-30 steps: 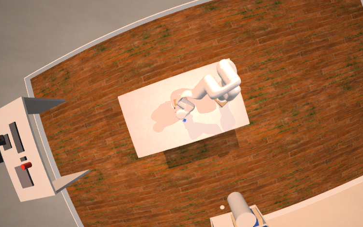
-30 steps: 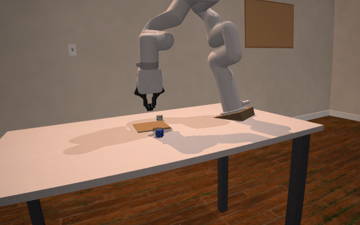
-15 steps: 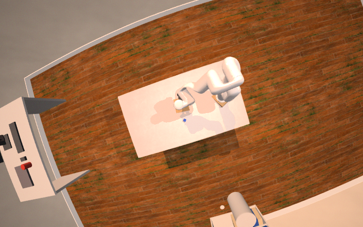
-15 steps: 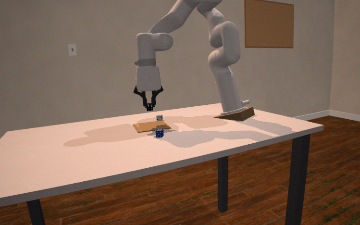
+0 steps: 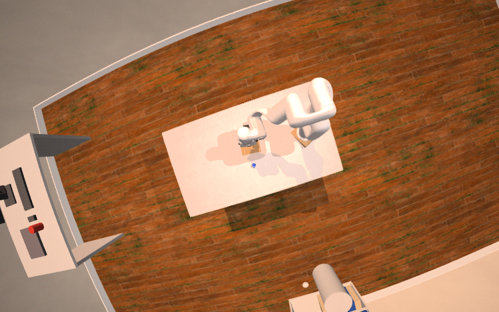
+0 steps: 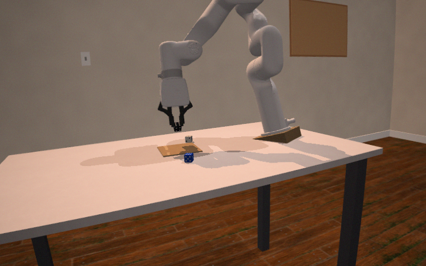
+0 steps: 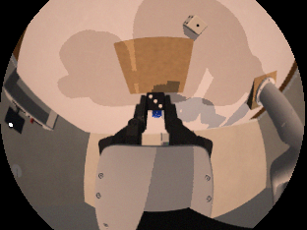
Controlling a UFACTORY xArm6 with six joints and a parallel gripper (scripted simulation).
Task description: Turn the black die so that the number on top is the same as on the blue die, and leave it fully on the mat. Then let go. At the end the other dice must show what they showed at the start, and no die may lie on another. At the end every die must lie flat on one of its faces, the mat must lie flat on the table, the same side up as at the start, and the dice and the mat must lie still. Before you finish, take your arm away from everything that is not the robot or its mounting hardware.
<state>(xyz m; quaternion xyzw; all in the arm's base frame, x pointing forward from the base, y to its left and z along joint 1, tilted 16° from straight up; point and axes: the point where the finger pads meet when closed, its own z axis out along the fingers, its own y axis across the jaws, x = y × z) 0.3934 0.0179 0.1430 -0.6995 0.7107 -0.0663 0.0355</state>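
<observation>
Blue die (image 6: 189, 157), one, white-pipped, nearest on the table (image 6: 75, 185), just off the mat's front edge. Tan mat (image 6: 178, 149), one, flat. Grey die (image 6: 188, 138), one, past its far corner. Black die (image 6: 177, 126), one, white-pipped, pinched aloft in the narrowly parted hand (image 6: 176, 123) above the mat.

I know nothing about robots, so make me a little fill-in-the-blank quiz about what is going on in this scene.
1. The tool is shut on the ____ die, held in the air above the table.
2. The blue die rests on the table just off the edge of the brown ____.
3. The third die, resting beyond the mat in the exterior view, is ____ in colour.

Missing words: black; mat; grey
</observation>
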